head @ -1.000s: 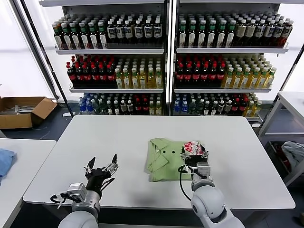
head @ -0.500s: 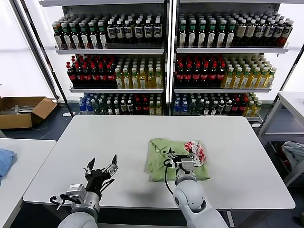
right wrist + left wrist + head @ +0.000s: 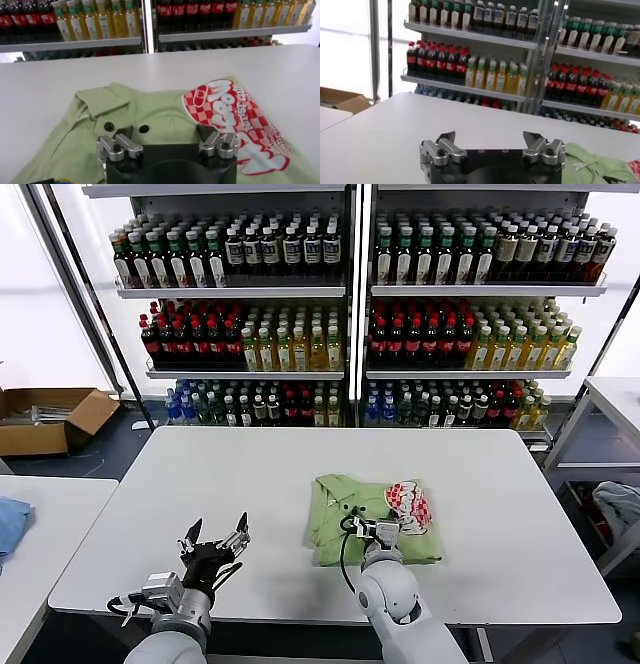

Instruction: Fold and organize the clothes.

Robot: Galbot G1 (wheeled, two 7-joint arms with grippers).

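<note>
The light green polo shirt [image 3: 345,514] lies folded on the white table [image 3: 230,484], right of centre, collar and dark buttons up, its red-and-white print [image 3: 408,506] toward the right. In the right wrist view the shirt [image 3: 160,117] fills the lower half of the frame with the print [image 3: 235,120] on its right part. My right gripper [image 3: 375,529] is open and empty, low over the shirt's near part; in its own view it [image 3: 165,134] spreads just above the fabric. My left gripper [image 3: 213,536] is open and empty over the table's near left edge, also shown in the left wrist view [image 3: 490,137].
Shelves of bottles [image 3: 350,314] stand behind the table. A cardboard box [image 3: 50,419] sits on the floor at far left. A second table with a blue cloth [image 3: 8,524] is at left, another table [image 3: 610,399] at right.
My right gripper has moved left across the shirt, from over the print toward the shirt's middle. The left arm has stayed in place.
</note>
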